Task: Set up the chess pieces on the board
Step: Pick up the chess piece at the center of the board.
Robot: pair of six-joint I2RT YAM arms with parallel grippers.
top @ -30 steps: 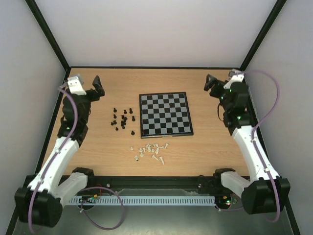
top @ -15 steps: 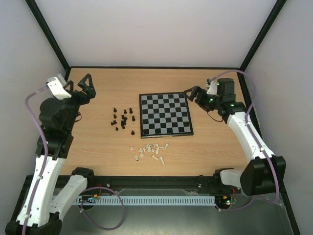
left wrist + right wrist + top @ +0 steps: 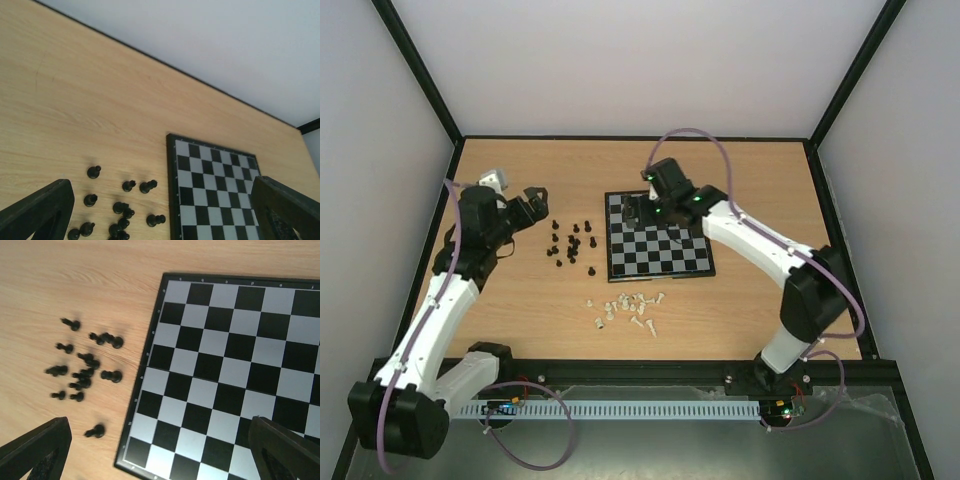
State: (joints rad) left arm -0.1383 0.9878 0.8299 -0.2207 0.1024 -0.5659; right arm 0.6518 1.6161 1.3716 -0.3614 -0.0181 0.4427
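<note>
The board (image 3: 660, 236) lies flat in the middle of the table with no pieces on its squares. Several black chess pieces (image 3: 570, 243) stand and lie scattered just left of it. Several white chess pieces (image 3: 628, 308) lie in a loose heap in front of it. My left gripper (image 3: 531, 205) hangs open left of the black pieces (image 3: 120, 207), holding nothing, with the board (image 3: 220, 190) ahead to its right. My right gripper (image 3: 638, 209) is open and empty above the board's far left corner. Its view looks down on the board (image 3: 225, 365) and the black pieces (image 3: 85, 371).
Black frame rails (image 3: 635, 138) edge the wooden table (image 3: 760, 170), and white walls stand at the back and on both sides. The right arm (image 3: 760, 245) stretches across the board's far right corner. Both arm bases sit at the near edge.
The right arm has swung from the table's right side to over the board's far left corner. The left gripper has moved right, toward the black pieces. Both stay open.
</note>
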